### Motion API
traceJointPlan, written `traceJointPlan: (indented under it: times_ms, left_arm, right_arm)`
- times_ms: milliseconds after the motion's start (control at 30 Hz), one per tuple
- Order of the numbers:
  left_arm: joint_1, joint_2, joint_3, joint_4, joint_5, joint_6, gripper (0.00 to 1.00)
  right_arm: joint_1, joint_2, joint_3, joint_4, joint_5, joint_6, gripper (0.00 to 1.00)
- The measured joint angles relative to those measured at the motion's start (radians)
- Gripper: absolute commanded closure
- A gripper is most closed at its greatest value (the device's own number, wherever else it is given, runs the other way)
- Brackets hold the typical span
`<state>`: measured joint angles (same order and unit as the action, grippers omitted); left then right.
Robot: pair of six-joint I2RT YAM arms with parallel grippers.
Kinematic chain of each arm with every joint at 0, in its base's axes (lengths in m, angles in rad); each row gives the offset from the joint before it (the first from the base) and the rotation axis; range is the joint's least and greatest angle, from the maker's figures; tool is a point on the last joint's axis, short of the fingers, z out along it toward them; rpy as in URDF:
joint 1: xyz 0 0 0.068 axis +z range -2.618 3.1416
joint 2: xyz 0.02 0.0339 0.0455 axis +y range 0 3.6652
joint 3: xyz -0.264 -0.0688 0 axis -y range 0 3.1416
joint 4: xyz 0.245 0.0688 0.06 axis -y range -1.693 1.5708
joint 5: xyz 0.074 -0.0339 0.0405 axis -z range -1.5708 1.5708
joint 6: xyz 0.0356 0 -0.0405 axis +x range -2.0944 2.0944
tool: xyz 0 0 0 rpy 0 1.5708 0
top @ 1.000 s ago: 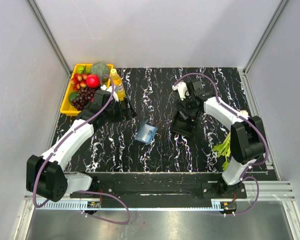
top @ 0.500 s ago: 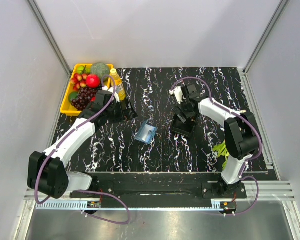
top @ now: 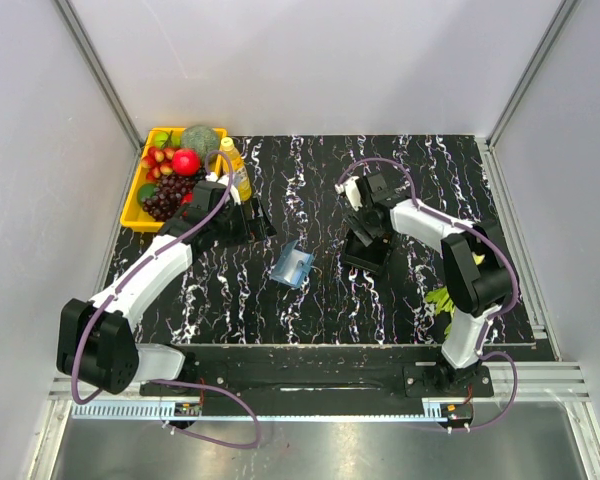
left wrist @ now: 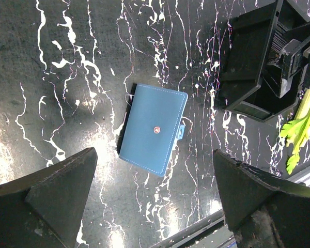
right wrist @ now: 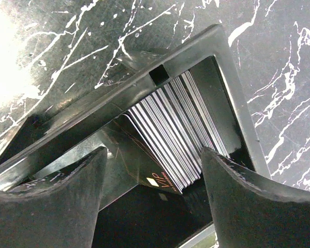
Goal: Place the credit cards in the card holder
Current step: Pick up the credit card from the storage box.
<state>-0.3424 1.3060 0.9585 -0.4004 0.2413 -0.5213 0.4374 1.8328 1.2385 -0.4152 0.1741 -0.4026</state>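
The right tool (right wrist: 153,155) is hovering wide open and empty over the credit cards (right wrist: 170,139) packed edgewise in the black box (right wrist: 144,77) (best pinching only the outermost one), while the card holder (left wrist: 153,129) is lying on the table (left wrist: 67,77) nearby.

The left gripper (top: 250,219) is held left of centre, jaws spread wide; the right gripper (top: 366,222) is angled downward right of centre, jaws likewise parted.
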Motion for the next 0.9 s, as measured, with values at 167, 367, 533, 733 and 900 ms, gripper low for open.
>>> traceJointPlan:
  times_ms: [167, 367, 533, 733, 900]
  left_arm:
    - [0.000, 0.000, 0.000, 0.002, 0.003, -0.002, 0.01]
    - [0.000, 0.000, 0.000, 0.003, 0.003, -0.003, 0.01]
    - [0.000, 0.006, -0.001, 0.006, 0.006, -0.003, 0.01]
    - [0.000, 0.008, -0.004, 0.006, 0.007, -0.003, 0.01]
    - [0.000, 0.016, -0.004, 0.006, 0.010, -0.003, 0.01]
  right_arm:
    - [0.006, 0.011, 0.000, 0.010, 0.029, 0.000, 0.31]
    - [0.008, 0.011, 0.000, 0.019, 0.051, 0.002, 0.39]
    - [0.010, 0.011, 0.000, 0.026, 0.055, 0.003, 0.43]
    - [0.011, 0.011, 0.000, 0.035, 0.058, 0.004, 0.54]
    - [0.014, 0.011, 0.000, 0.046, 0.072, 0.007, 0.63]
